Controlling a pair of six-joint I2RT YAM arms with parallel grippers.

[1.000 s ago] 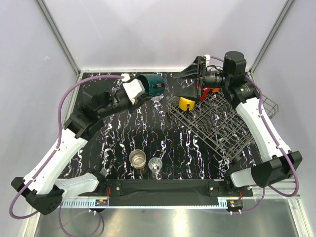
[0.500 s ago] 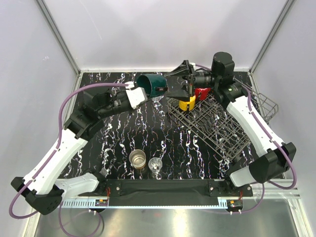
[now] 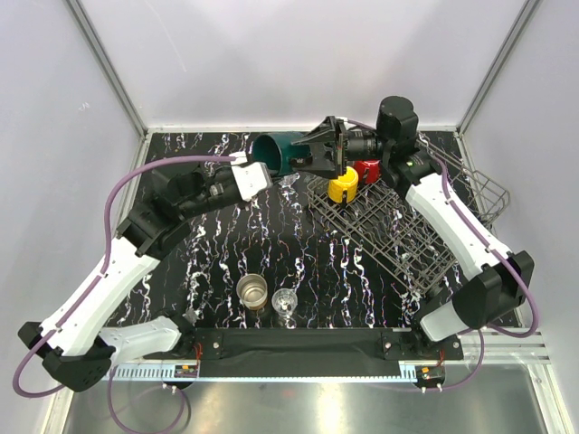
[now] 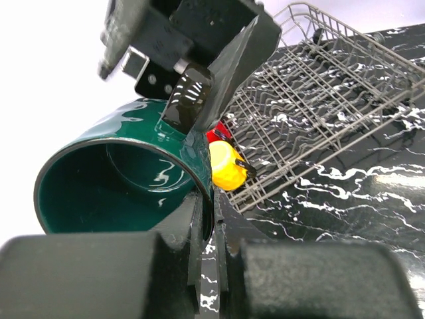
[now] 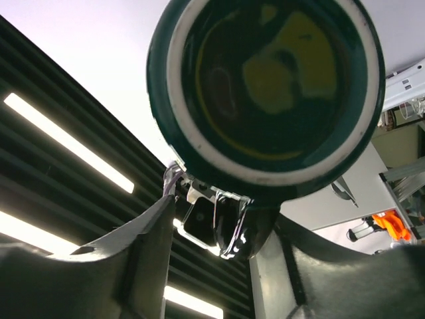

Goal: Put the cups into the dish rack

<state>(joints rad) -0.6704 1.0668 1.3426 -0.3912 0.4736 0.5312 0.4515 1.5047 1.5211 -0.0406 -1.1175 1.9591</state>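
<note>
The black marbled worktop (image 3: 226, 262) carries the grey wire dish rack (image 3: 398, 226) over its 3 o'clock half, and the rack's near grid floor is bare, with only a yellow mug (image 3: 343, 188) and a red mug (image 3: 368, 170) at its 11 o'clock corner. The change of the last second is in the right arm. The right arm has swung from above the rack's far corner toward 9 o'clock, and the left arm has held the dark teal cup (image 3: 271, 152) in about the same place, so the two now meet in the air at the far edge. The cup lies on its side, mouth toward the left wrist camera. The left claw (image 4: 211, 219) is clamped on its rim wall, one finger inside and one outside. The right claw (image 3: 318, 154) is spread wide with the cup's base just in front of it, and the left wrist view shows one of its dark fingers (image 4: 192, 100) against the cup's outer side. This looks like a handover in the making, with the right arm placed to take the cup to the rack, though it has not yet closed. A brown-and-cream cup (image 3: 252, 291) and a clear glass (image 3: 285, 303) stand side by side at 6 o'clock, not yet loaded. No brand, label or writing is legible anywhere.
</note>
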